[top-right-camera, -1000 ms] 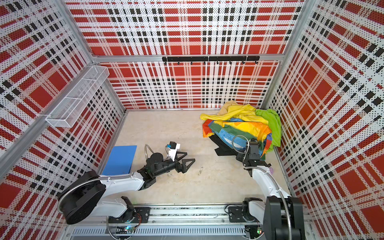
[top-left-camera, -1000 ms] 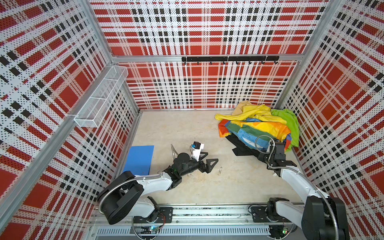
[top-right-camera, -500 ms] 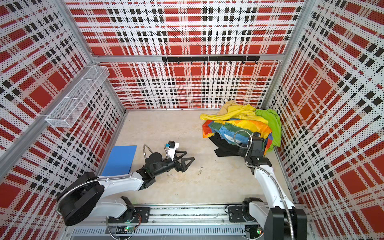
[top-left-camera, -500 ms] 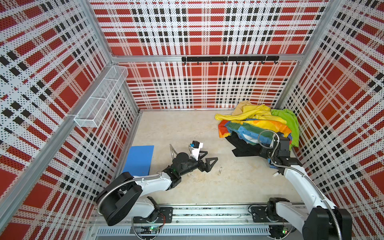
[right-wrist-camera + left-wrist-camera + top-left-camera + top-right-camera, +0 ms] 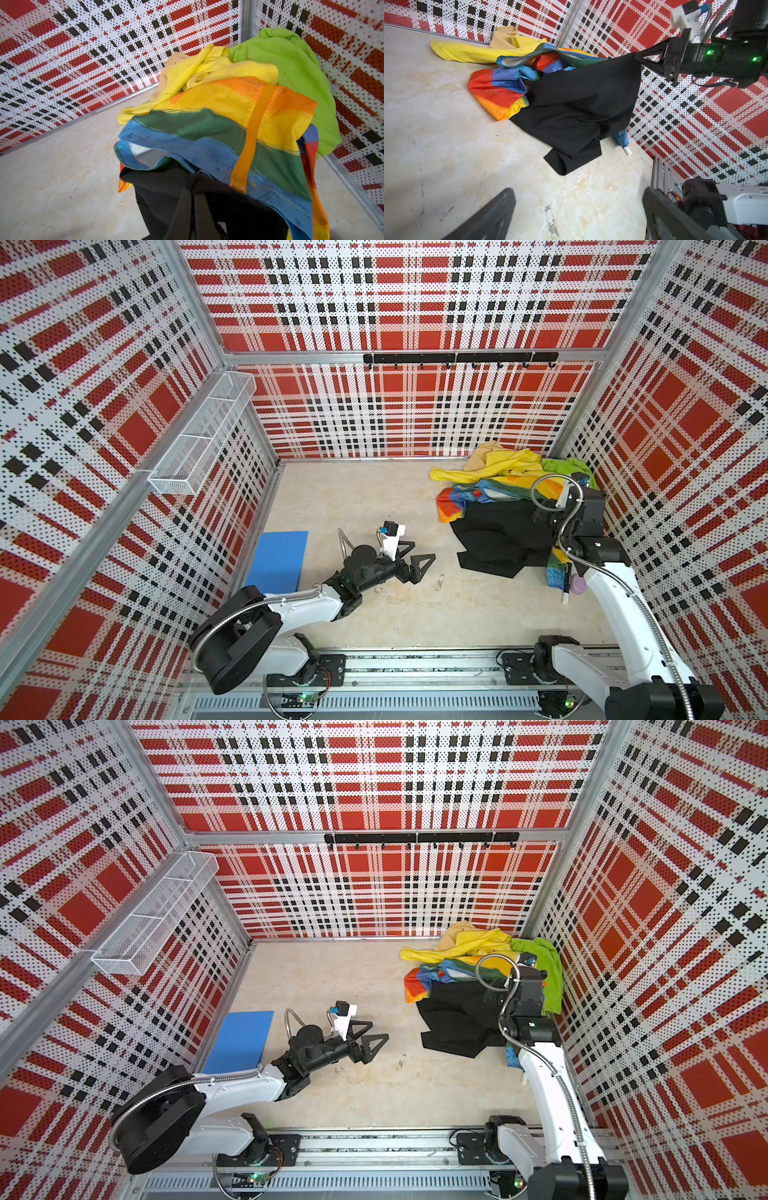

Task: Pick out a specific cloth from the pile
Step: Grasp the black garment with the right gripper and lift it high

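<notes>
The cloth (image 5: 494, 539) (image 5: 457, 1019) is plain black and spreads on the floor in front of the pile (image 5: 498, 477) (image 5: 469, 952) of yellow, tan, lime green and rainbow-patched fabrics in the back right corner. My right gripper (image 5: 638, 57) (image 5: 194, 193) is shut on one edge of the cloth (image 5: 581, 104) (image 5: 166, 197) and holds that edge up off the floor, with the rest draping down. The far part of the cloth runs under the rainbow sheet (image 5: 207, 128). My left gripper (image 5: 417, 553) (image 5: 372, 1033) (image 5: 578, 192) hovers open and empty over bare floor, left of the cloth.
A blue mat (image 5: 278, 560) lies by the left wall, beneath a white wire basket (image 5: 199, 448) fixed to that wall. A black hook rail (image 5: 457, 357) runs along the back wall. A marker pen (image 5: 566, 589) and a purple object (image 5: 578, 585) lie beside the right arm.
My right gripper has risen and moved back toward the pile with the black cloth in it, dragging more of the cloth into view. The left arm has barely moved.
</notes>
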{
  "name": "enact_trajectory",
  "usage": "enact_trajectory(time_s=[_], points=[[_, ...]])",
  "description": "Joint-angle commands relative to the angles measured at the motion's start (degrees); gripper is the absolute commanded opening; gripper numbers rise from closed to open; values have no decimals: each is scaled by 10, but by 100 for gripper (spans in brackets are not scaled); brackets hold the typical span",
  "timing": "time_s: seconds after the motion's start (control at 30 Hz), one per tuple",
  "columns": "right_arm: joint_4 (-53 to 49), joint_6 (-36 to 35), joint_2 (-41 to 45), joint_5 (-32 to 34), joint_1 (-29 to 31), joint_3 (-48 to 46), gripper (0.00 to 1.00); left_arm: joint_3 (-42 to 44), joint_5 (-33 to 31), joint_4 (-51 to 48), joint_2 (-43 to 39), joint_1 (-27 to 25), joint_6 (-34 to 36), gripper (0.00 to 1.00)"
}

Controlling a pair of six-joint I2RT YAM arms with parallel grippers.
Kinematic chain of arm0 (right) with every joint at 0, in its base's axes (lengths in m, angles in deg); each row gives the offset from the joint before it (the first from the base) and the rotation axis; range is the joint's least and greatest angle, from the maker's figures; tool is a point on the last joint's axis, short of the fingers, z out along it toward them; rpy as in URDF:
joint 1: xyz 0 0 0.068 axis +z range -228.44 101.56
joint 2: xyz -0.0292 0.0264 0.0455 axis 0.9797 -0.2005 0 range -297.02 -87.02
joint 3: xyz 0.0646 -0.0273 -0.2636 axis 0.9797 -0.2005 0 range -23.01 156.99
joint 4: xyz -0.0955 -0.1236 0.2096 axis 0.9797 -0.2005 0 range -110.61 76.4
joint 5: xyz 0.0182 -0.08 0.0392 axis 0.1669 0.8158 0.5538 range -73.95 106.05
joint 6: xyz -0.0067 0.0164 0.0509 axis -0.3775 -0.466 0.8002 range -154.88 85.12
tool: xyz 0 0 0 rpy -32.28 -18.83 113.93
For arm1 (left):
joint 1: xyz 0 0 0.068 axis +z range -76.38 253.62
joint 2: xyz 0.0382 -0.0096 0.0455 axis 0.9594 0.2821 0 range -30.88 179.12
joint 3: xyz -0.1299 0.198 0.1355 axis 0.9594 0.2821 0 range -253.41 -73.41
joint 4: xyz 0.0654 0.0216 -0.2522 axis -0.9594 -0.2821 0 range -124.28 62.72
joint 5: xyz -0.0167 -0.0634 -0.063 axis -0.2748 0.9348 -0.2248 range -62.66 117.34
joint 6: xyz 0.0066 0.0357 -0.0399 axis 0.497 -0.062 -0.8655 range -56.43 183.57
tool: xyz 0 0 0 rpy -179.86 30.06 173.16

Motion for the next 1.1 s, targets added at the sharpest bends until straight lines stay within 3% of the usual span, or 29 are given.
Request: enact_trajectory(time_s=[0.0, 0.43, 0.63, 1.07], points=[[29, -18, -5, 14, -2, 49, 0, -14, -5, 1, 0, -1, -7, 99], [35, -34, -53, 10, -1, 178, 0, -21, -14, -6, -1, -6, -6, 99], [38, -41, -63, 4, 0, 223, 0, -19, 16, 7, -9, 23, -34, 99], [54, -47, -86, 2, 4, 301, 0, 1, 3, -1, -39, 36, -38, 99]])
